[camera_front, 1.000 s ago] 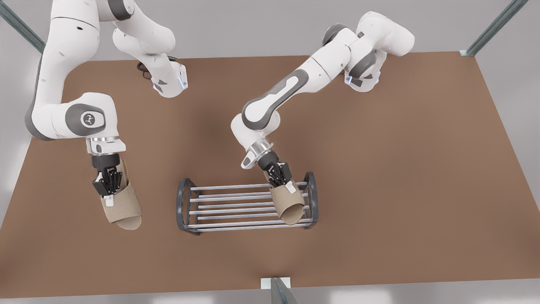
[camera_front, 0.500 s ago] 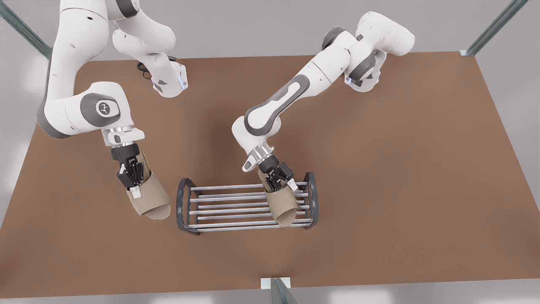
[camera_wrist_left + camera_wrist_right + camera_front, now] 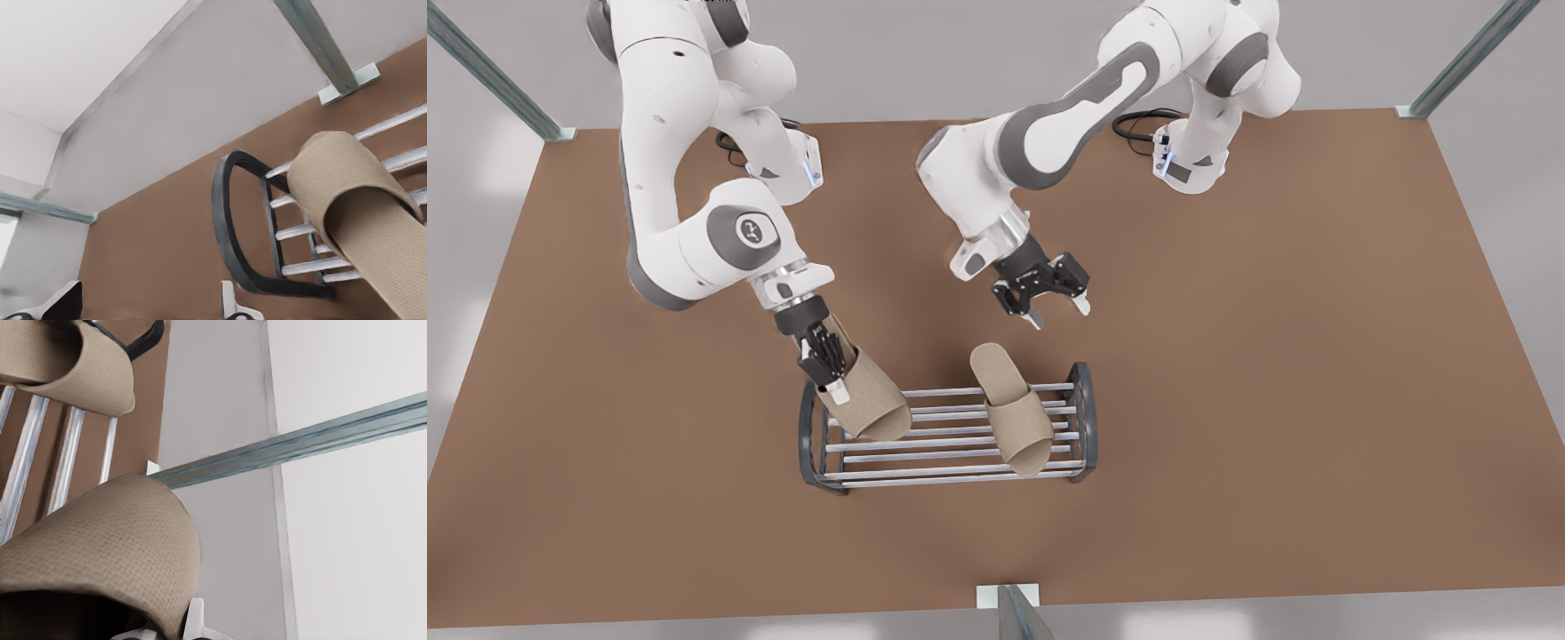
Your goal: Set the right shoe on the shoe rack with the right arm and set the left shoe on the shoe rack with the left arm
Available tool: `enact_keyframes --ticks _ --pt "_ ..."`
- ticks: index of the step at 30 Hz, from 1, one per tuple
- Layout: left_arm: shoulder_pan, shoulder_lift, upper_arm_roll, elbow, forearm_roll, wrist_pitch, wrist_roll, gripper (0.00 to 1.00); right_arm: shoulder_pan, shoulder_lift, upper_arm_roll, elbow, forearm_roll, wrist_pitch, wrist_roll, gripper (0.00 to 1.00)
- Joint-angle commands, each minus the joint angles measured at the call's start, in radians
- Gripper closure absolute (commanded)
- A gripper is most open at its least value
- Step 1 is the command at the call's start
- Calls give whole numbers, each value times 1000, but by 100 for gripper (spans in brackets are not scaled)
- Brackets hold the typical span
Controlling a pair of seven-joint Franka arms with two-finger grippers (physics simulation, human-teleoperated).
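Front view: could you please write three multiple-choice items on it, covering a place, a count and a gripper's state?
1. Where does the left shoe lie?
A. on the shoe rack
B. on the table
C. in a gripper

2. How many slippers are there?
A. one
B. two
C. three

3. The left gripper is:
A. shut on a slipper
B. open, above the rack
C. resting on the table

Answers:
1. A, it rests across the bars near the front view's right end.
2. B, the other is the right shoe, held by the right gripper.
3. B, its fingers are spread with nothing between them.
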Motion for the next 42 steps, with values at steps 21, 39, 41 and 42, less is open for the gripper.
enact_keyframes --ticks 21,39,41,42 --pt "576 -233 95 -196 -741 120 606 0 281 355 -295 171 315 -319 60 79" --pt "566 -232 95 -197 -738 120 605 0 284 308 -293 72 318 -321 62 0" --pt "566 -232 95 -196 -738 120 605 0 281 305 -295 68 318 -308 68 0" --pt "566 -232 95 -196 -738 120 606 0 281 306 -295 68 318 -308 66 0"
